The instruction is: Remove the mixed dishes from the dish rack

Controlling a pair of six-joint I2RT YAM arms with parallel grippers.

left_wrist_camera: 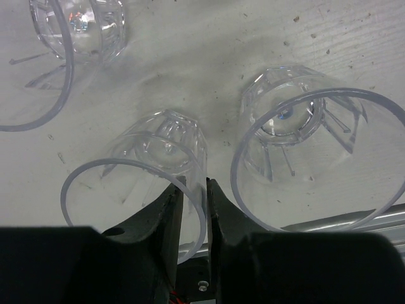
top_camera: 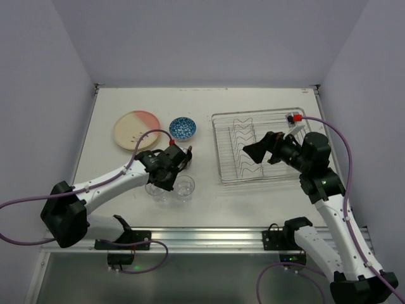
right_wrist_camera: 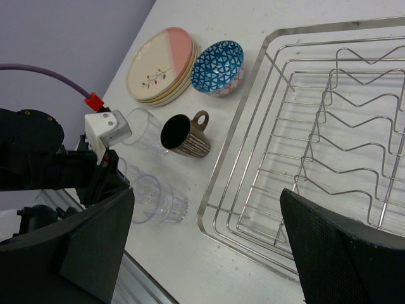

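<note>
One stack of cream plates (right_wrist_camera: 161,66), number unclear, top one part pink; one blue-patterned bowl (right_wrist_camera: 217,66) and one brown mug (right_wrist_camera: 186,136), all on the table (top_camera: 253,104) left of the single dish rack (right_wrist_camera: 231,149), with only zigzag dividers (right_wrist_camera: 354,120) showing inside it. Three clear tumblers (left_wrist_camera: 304,120) counted in the left wrist view, standing near the table's front edge. Left gripper (left_wrist_camera: 195,190) jaws narrow, around the wall of the middle tumbler (left_wrist_camera: 158,142); right gripper (right_wrist_camera: 205,253) over the rack, jaws wide, holding nothing.
</note>
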